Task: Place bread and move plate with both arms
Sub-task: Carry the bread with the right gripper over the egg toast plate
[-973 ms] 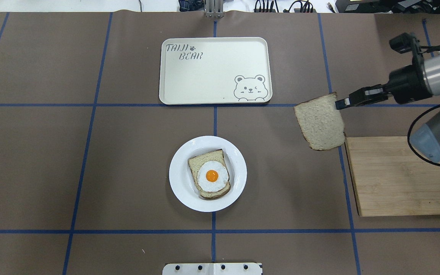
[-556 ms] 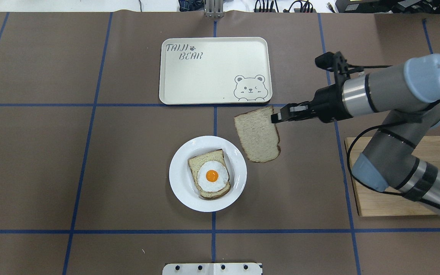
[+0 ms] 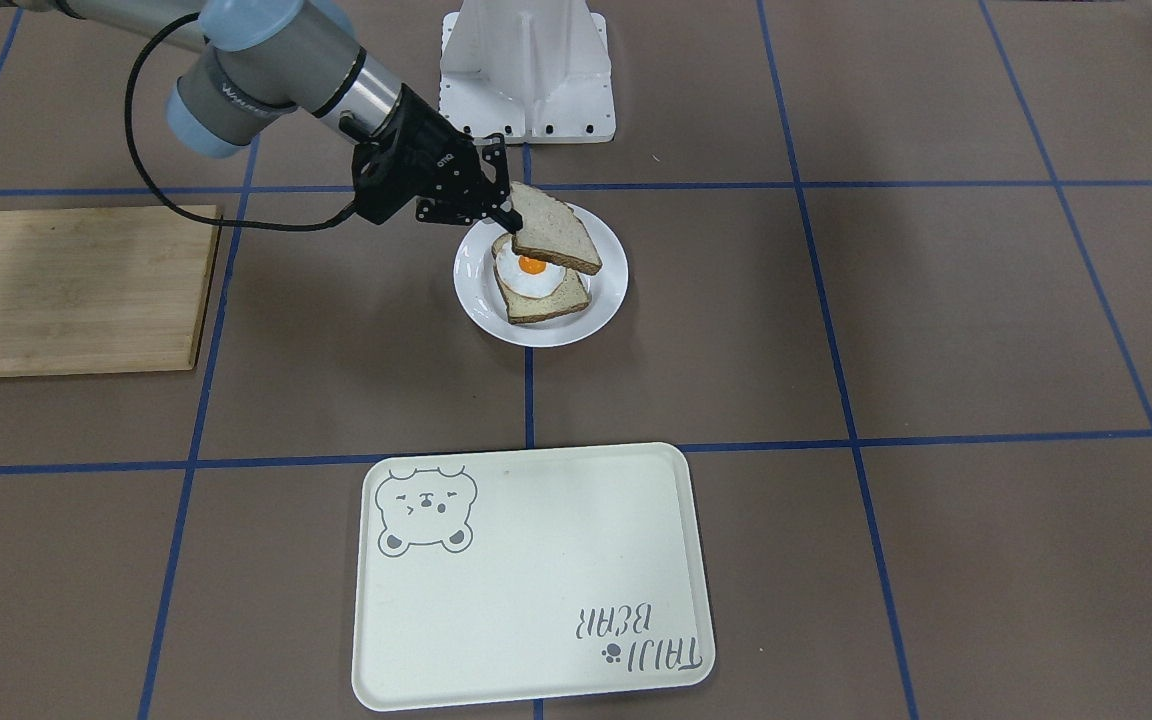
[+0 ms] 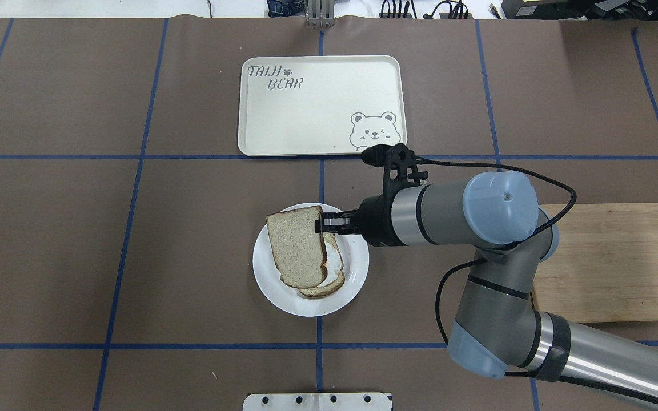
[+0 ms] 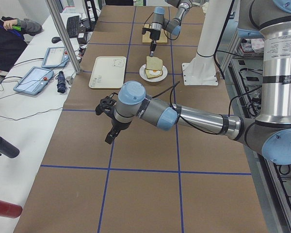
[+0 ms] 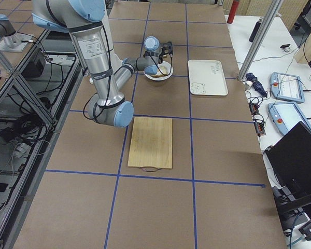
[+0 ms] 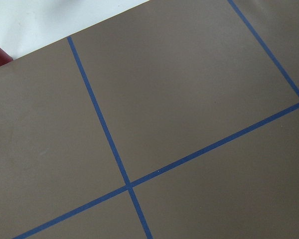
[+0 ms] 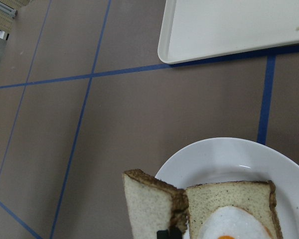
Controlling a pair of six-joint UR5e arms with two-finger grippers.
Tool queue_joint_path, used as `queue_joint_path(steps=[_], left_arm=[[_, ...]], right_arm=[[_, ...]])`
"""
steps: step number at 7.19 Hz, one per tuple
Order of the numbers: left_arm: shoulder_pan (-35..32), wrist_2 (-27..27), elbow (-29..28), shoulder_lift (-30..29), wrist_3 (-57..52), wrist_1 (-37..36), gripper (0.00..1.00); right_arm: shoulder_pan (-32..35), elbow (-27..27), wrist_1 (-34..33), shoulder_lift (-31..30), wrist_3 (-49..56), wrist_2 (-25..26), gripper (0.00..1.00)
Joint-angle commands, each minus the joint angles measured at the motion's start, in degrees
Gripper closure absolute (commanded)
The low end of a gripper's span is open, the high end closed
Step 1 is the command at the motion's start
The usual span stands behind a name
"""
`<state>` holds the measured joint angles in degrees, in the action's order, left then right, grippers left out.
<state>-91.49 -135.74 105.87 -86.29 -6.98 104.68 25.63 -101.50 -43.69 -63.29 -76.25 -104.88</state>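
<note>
My right gripper [image 4: 320, 224] is shut on the top edge of the plain bread slice [image 4: 295, 245] and holds it tilted just above the white plate [image 4: 266, 285]. The bread covers most of the egg-topped slice [image 4: 332, 282] that lies on the plate. In the front view the gripper [image 3: 508, 215] holds the bread [image 3: 556, 235] over the egg [image 3: 531, 267], clear of it. The right wrist view shows the bread [image 8: 149, 209] hanging beside the egg slice [image 8: 229, 199]. My left gripper [image 5: 109, 138] hovers over bare table far to the left; it is open.
The cream bear tray [image 4: 320, 105] lies beyond the plate. A wooden cutting board [image 4: 609, 262] lies to the right, partly under my right arm. The white robot base [image 3: 526, 70] stands close in front of the plate. An operator [image 5: 5, 34] sits at the side desk.
My right arm has swept left with the bread, from beside the cutting board to over the plate. The bread now hides most of the egg slice from above.
</note>
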Motion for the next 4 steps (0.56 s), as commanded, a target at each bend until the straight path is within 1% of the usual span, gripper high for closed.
queue_joint_path(steps=[1,4], left_arm=[[0.00,0.04,0.03,-0.01,0.12,0.00,0.01],[0.00,0.04,-0.05,0.07,0.12,0.00,0.01]], right_arm=[[-1.36,2.70,-0.17,-0.52,4.16,1.43,1.00],[-1.46,6.13,0.01,-0.43,5.41,1.70,1.00]])
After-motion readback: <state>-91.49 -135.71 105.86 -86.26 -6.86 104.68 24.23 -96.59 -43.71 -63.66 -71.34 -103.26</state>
